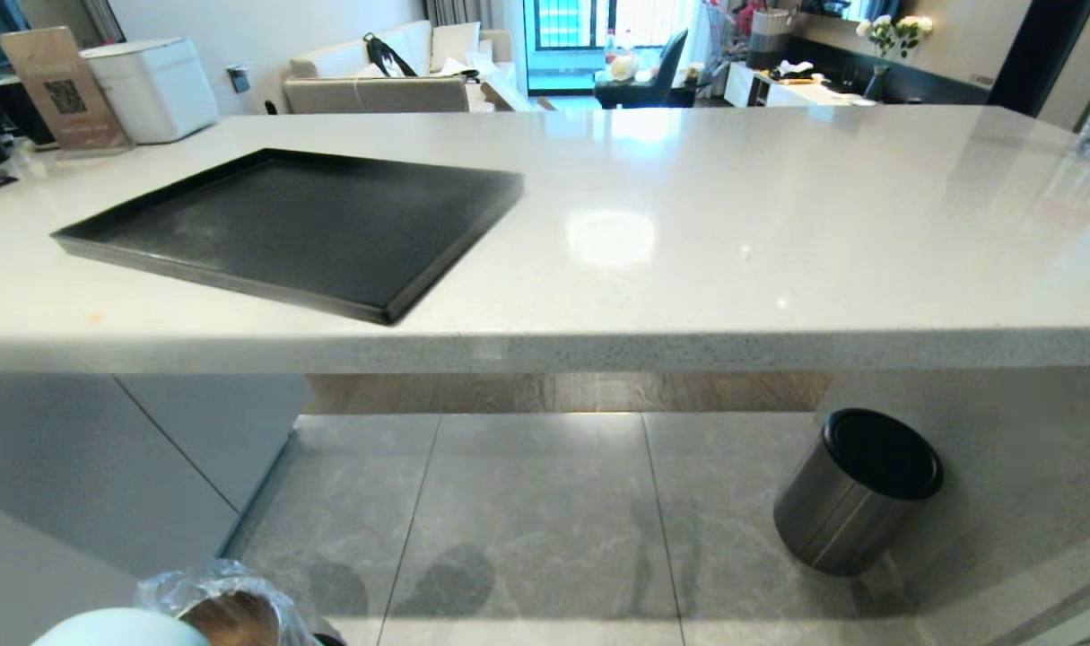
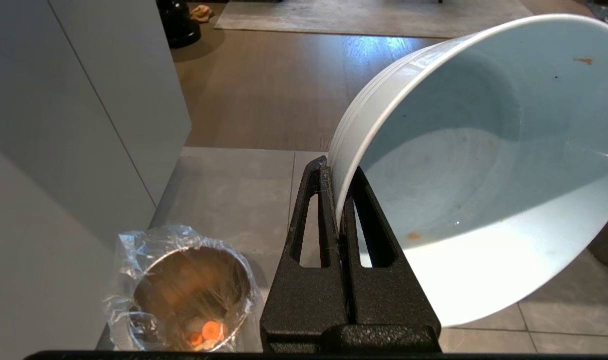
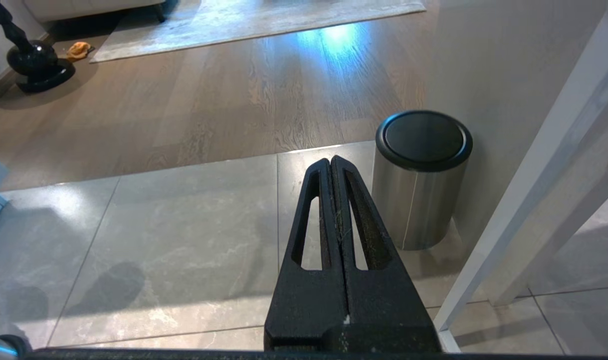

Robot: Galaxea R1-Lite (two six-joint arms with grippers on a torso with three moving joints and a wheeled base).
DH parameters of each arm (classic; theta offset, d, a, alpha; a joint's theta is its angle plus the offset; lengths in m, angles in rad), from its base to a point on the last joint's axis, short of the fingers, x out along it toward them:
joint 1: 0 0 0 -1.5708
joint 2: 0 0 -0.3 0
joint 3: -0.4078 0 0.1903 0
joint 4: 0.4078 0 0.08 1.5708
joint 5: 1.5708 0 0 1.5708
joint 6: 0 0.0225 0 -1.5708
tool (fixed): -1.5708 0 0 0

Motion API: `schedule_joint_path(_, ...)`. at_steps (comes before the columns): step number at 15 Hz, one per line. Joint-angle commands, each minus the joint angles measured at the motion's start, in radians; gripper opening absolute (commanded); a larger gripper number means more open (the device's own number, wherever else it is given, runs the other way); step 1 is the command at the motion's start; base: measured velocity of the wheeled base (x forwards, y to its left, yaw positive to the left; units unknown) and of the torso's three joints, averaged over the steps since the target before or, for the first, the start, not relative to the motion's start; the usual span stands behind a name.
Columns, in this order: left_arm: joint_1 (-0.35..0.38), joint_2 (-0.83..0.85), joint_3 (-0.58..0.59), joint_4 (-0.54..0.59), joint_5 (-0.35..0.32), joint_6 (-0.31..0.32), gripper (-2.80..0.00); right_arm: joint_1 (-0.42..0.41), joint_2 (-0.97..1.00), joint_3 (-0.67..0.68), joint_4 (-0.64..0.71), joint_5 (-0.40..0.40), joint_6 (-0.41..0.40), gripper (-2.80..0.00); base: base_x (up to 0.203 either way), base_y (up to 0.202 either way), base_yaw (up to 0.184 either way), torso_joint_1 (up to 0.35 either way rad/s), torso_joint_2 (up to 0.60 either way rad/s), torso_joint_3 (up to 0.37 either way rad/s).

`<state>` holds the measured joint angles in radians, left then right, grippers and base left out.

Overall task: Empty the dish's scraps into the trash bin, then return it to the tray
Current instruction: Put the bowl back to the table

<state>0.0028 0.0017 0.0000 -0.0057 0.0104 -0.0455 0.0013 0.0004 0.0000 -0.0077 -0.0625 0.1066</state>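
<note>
Pinching the tilted pale blue bowl by its rim, my left gripper hangs above the lined steel bin (carrot scraps inside); right gripper clenched, empty.

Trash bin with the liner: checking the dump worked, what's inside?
Inside the lined trash bin, orange carrot slices and pale pieces lie at the bottom; the rim hides the rest.
</note>
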Motion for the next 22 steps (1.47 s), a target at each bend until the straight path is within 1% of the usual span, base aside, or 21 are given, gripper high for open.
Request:
schedule_joint_path(1, 0.000, 0.001, 0.000, 0.000, 0.000, 0.000, -2.80, 0.000, 0.000, 0.000, 0.000, 0.000, 0.001, -2.80, 0.000, 0.000, 0.000, -0.011, -0.39, -0.406)
schedule_joint_path(6, 0.000, 0.000, 0.000, 0.000, 0.000, 0.000, -2.80, 0.000, 0.000, 0.000, 0.000, 0.000, 0.001, -2.80, 0.000, 0.000, 0.000, 0.019, -0.43, -0.403)
schedule_joint_path(11, 0.000, 0.001, 0.000, 0.000, 0.000, 0.000, -2.80, 0.000, 0.000, 0.000, 0.000, 0.000, 0.001, -2.80, 0.000, 0.000, 0.000, 0.093, -0.46, -0.383)
schedule_joint_path(22, 0.000, 0.001, 0.000, 0.000, 0.000, 0.000, -2.80, 0.000, 0.000, 0.000, 0.000, 0.000, 0.001, -2.80, 0.000, 0.000, 0.000, 0.163, -0.53, -0.367)
